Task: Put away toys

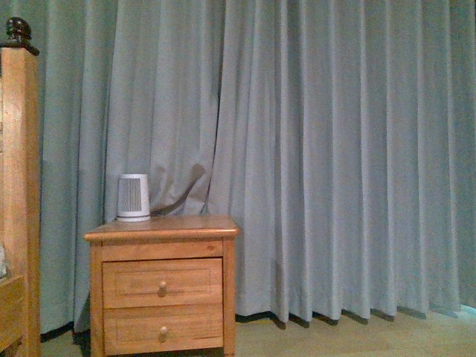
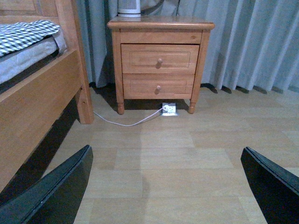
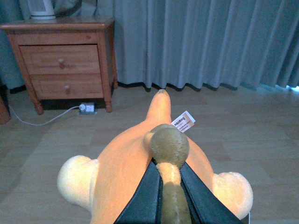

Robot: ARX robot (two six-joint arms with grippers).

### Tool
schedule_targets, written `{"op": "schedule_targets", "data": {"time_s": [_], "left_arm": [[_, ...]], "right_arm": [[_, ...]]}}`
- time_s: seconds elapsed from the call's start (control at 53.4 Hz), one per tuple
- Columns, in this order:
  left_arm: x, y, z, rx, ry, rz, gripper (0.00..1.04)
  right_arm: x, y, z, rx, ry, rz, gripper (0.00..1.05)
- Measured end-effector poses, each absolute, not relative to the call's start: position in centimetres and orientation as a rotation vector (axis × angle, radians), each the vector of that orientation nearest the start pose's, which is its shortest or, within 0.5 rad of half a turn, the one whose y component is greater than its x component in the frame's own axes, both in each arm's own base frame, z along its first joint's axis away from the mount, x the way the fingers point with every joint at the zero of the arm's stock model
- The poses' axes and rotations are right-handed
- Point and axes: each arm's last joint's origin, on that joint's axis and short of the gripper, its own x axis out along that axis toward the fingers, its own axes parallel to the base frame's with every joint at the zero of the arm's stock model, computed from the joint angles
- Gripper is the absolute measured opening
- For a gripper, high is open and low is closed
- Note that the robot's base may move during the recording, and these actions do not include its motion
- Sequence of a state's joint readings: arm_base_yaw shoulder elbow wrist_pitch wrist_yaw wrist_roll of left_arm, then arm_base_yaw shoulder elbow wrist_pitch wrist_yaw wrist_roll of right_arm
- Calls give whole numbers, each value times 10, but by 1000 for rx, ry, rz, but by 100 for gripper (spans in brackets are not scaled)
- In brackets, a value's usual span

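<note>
While your right gripper clamps the brown stalk of the plush toy, your left gripper hangs spread wide, with the nightstand ahead of it.

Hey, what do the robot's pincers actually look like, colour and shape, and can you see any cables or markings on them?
Both are plain black. The left pincer shows two broad, flat fingers that taper to angled tips. The right pincer shows two smooth black fingers that narrow toward their tips. No cables, markings or arm links are visible in any view.
</note>
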State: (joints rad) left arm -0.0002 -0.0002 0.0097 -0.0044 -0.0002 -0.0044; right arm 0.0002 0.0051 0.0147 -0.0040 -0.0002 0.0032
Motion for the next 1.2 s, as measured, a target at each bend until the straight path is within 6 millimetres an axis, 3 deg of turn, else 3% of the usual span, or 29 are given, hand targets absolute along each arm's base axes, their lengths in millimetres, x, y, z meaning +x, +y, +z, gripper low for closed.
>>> {"op": "schedule_targets", "data": {"time_s": [1.2], "left_arm": [[97,0,166,-4,-6,0,98]], "right_arm": [[97,0,168,3,-5,0,6]]}}
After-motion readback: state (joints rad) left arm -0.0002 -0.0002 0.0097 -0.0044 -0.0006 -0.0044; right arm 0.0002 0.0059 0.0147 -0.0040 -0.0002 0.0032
